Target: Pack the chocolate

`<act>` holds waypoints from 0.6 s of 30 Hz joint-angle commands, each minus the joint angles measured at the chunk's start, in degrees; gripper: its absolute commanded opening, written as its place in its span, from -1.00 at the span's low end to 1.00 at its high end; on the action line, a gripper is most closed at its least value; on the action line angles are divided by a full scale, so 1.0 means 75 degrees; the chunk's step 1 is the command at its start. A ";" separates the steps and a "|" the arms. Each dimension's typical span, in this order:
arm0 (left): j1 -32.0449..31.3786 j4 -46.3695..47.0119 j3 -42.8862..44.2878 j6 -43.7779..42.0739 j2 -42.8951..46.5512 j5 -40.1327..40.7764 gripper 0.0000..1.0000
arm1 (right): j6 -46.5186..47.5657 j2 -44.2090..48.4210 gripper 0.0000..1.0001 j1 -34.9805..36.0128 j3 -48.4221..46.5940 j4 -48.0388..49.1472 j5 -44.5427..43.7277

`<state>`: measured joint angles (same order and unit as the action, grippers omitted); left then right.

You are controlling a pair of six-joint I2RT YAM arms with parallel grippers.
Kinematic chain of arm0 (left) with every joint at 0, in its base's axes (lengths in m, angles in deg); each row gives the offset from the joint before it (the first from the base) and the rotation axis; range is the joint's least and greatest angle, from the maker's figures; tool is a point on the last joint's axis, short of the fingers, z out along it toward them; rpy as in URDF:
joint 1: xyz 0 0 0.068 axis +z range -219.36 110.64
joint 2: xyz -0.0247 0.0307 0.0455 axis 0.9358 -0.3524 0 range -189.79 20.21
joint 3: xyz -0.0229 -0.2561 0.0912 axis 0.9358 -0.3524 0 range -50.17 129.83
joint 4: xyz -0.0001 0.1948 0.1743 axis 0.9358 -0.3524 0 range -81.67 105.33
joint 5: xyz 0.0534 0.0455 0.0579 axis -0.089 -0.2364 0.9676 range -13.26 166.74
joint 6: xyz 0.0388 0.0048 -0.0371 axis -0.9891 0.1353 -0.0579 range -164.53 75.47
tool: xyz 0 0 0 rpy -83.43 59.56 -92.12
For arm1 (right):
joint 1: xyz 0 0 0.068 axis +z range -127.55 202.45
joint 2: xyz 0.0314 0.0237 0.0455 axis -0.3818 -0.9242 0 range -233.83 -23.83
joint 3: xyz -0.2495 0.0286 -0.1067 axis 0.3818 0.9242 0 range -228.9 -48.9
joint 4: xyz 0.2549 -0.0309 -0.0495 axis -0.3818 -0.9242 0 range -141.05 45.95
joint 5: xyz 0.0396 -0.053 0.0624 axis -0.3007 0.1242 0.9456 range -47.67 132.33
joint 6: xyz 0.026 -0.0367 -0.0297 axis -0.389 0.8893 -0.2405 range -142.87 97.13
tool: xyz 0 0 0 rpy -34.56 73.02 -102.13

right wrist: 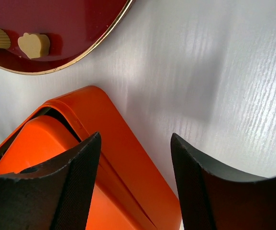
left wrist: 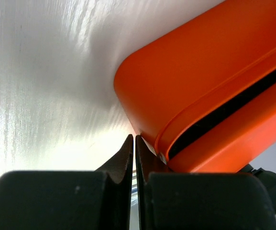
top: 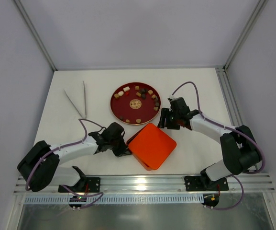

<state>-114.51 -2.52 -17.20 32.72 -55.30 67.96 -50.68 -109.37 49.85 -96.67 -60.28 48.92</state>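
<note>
Several small chocolate pieces (top: pixel 138 92), dark brown, light brown and cream, lie on a round dark red plate (top: pixel 120 109); two cream pieces (right wrist: pixel 32 44) show in the right wrist view. The orange box (top: pixel 152 145) with its lid on sits in front of the plate. My left gripper (top: pixel 121 148) is shut and empty, its tips (left wrist: pixel 134 143) against the box's left corner (left wrist: pixel 176 86). My right gripper (top: pixel 163 120) is open and empty, just above the box's far right edge (right wrist: pixel 123 143), one finger over the box, the other over the table.
A pair of metal tweezers (top: pixel 80 101) lies at the far left of the white table. The enclosure's walls and frame posts stand round the table; a metal rail runs along the near edge.
</note>
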 commanded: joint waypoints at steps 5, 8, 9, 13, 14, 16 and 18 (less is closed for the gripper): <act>0.0382 0.0798 0.0221 -0.0175 0.0879 -0.0095 -0.99 | -0.0322 0.0354 0.31 -0.0711 -0.0276 -0.0227 0.0645; 0.0418 0.0599 0.0163 -0.0269 0.1125 -0.0177 -0.99 | -0.0568 0.0588 0.32 -0.0945 -0.0170 -0.0192 0.0551; 0.0418 0.0494 0.0151 -0.0292 0.1172 -0.0212 -0.99 | -0.0615 0.0658 0.34 -0.1016 -0.0112 -0.0180 0.0551; 0.0418 0.0224 0.0046 -0.0386 0.1523 -0.0248 -0.99 | -0.0779 0.0846 0.36 -0.1437 0.0123 -0.0040 0.0597; 0.0441 0.0130 0.0034 -0.0398 0.1606 -0.0225 -0.99 | -0.0780 0.0846 0.36 -0.1519 0.0169 0.0007 0.0726; 0.0488 0.0083 -0.0025 -0.0445 0.1746 -0.0248 -0.99 | -0.0791 0.0846 0.36 -0.1671 0.0205 -0.0004 0.0774; 0.0570 0.0001 -0.0083 -0.0457 0.1829 -0.0318 -0.99 | -0.0850 0.0916 0.36 -0.1766 0.0369 0.0066 0.0820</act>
<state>-111.17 -1.34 -17.29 30.95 -43.41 66.76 -55.40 -104.32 37.71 -95.36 -61.33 53.66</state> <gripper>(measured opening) 0.005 0.678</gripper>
